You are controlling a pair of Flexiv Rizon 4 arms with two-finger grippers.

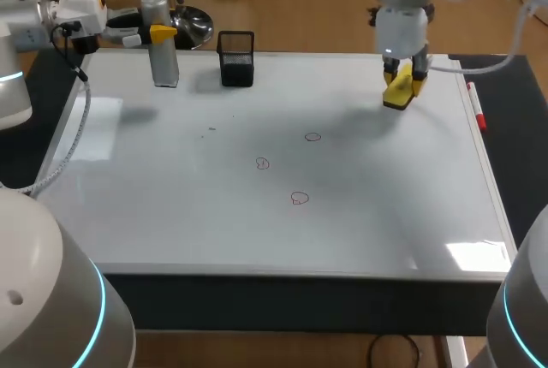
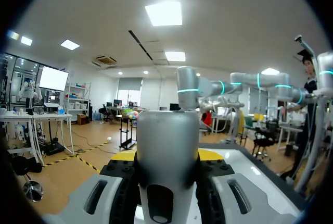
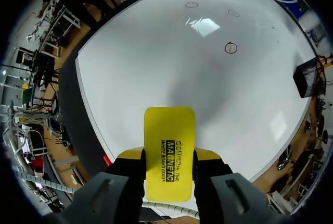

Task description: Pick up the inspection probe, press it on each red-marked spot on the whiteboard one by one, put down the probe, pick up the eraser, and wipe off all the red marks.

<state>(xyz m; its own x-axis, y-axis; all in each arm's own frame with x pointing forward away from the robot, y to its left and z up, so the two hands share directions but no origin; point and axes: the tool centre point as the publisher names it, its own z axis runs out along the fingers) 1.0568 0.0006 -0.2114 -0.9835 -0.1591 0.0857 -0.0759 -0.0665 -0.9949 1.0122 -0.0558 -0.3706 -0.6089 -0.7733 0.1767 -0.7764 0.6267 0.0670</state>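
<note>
My left arm comes in level from the left side, wrist turned so my left pincer (image 1: pixel 159 33) (image 2: pixel 167 157) points sideways across the far left corner of the whiteboard (image 1: pixel 171 214) (image 3: pixel 156 62). Its yellow fingertips (image 2: pixel 125 155) are closed against both flanks of the probe (image 1: pixel 163 53) (image 2: pixel 167 135). The probe is a smooth, matte silver cylinder with a rounded top. It stands upright, its foot held in the air well above the board's surface.

My right arm drops almost straight down over the far right part of the board. My right pincer (image 1: pixel 402 72) (image 3: pixel 169 157) points downward, its fingertips (image 3: pixel 130 154) clamped on the two long sides of the eraser (image 1: pixel 398 92) (image 3: pixel 169 140). The eraser is a flat yellow block with rounded corners and black print on its face. It hangs tilted, its lower end clear of the board.

The board is glossy white with a pale metal frame, and ceiling lights glare off it. Three small red rings (image 1: pixel 312 137) (image 1: pixel 262 163) (image 1: pixel 299 198) sit near its middle, apart from each other and from both tools. A black wire-mesh cup (image 1: pixel 236 58) (image 3: pixel 309 75) stands at the far edge, just beside the probe. A red marker (image 1: pixel 476 109) lies along the right rim.
</note>
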